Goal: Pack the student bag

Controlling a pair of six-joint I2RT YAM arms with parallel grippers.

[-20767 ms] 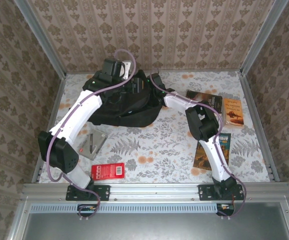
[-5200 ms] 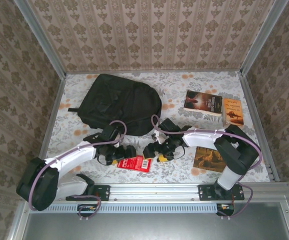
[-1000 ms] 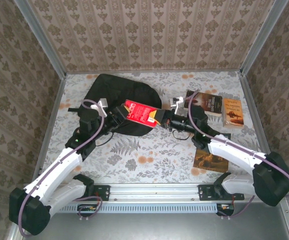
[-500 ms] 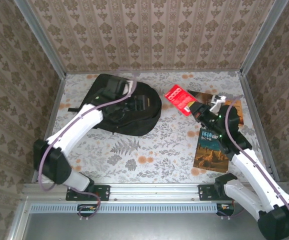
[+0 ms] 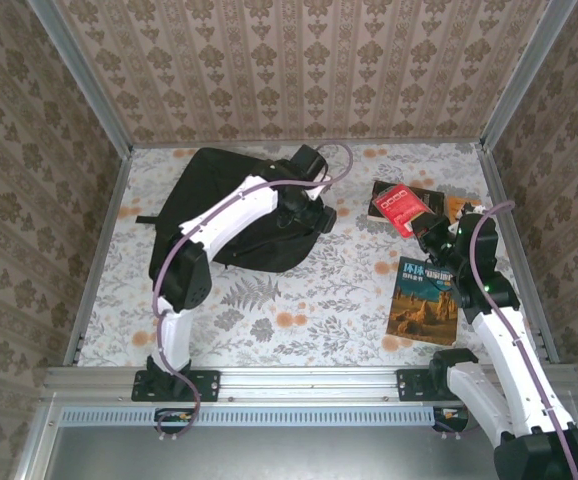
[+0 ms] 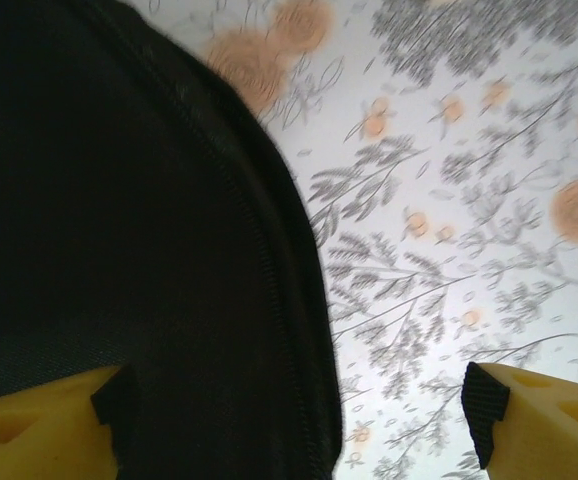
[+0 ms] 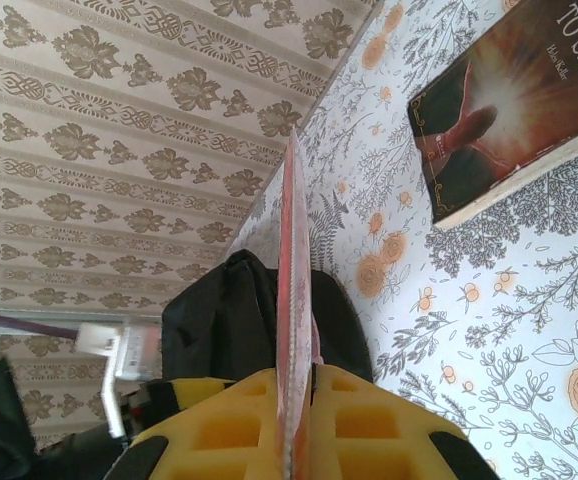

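In the top view, the student bag (image 5: pixel 219 205) is seen lying flat at the far left of the tabletop (image 5: pixel 299 300). The left gripper (image 5: pixel 309 208) is placed over the bag's right edge. A flat red item (image 5: pixel 401 209) is held up by the right gripper (image 5: pixel 424 228) above a dark book (image 5: pixel 416 190), well apart from the bag.

In the left wrist view, the left gripper (image 6: pixel 289 430) is shown spread wide with nothing between its yellow fingers (image 6: pixel 29 430). One finger is over the bag's black fabric (image 6: pixel 119 220), the other over the floral tabletop (image 6: pixel 469 200). A zip line can be made out, but whether the bag is unzipped cannot be told.

In the right wrist view, the red item (image 7: pixel 292 260) is seen edge-on, pinched at its lower end by the right gripper (image 7: pixel 294 400), with the bag (image 7: pixel 249 320) beyond it.

With so little of the item gripped, it could probably pivot or slip during the carry. If no mouth is held apart, it would likely be pushed against closed fabric. The arms could also be brought into contact over the bag.
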